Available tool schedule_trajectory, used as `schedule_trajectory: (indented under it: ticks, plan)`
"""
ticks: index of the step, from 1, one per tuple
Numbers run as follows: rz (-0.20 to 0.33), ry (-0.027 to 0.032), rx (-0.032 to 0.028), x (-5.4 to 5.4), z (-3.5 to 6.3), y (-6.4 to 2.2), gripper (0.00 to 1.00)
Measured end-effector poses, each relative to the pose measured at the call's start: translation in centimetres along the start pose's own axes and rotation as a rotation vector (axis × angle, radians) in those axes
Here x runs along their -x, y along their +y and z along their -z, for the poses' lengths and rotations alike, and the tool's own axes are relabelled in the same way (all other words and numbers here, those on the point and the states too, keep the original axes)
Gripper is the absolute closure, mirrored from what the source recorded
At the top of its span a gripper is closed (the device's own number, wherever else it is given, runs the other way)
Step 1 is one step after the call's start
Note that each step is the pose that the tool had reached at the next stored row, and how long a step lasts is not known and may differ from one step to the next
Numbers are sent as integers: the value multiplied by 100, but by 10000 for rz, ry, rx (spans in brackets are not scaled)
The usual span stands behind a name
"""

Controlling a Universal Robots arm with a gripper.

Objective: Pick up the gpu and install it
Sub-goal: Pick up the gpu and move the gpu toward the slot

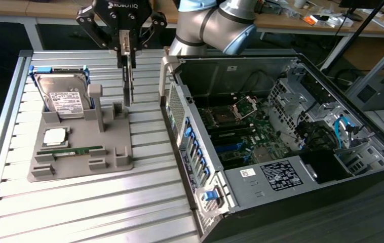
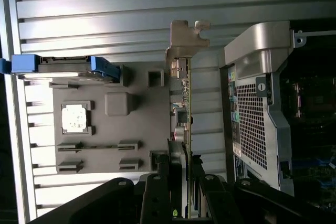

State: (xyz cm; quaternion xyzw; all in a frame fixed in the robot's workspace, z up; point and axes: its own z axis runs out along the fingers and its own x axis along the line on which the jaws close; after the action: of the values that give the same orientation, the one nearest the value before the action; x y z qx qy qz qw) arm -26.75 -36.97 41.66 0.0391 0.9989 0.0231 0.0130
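The gpu (image 1: 126, 83) hangs on edge from my gripper (image 1: 125, 53), a thin dark card pointing level toward the back of the table. Its lower edge is level with the back right corner of the grey holder (image 1: 84, 162); I cannot tell whether it still touches the holder. In the wrist view the gpu (image 2: 185, 98) appears edge-on, its silvery end bracket (image 2: 184, 38) farthest from the fingers. My gripper (image 2: 181, 163) is shut on the near end of the card, with a black finger (image 2: 163, 174) on either side. The open computer case (image 1: 178, 76) stands just to the exterior view's right of the card.
The grey holder also carries a hard drive (image 1: 64, 96) in a blue frame, a square silver CPU (image 1: 55, 135) and a narrow green RAM stick (image 1: 70, 150). Inside the case lies the motherboard (image 1: 246, 131). Everything rests on a slatted metal table (image 1: 77, 212).
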Motion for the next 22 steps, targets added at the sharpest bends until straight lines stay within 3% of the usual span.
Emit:
schedule_trajectory:
  ticks: [22]
  plan:
    - [1, -1, -11, 345, -8, 1, 73]
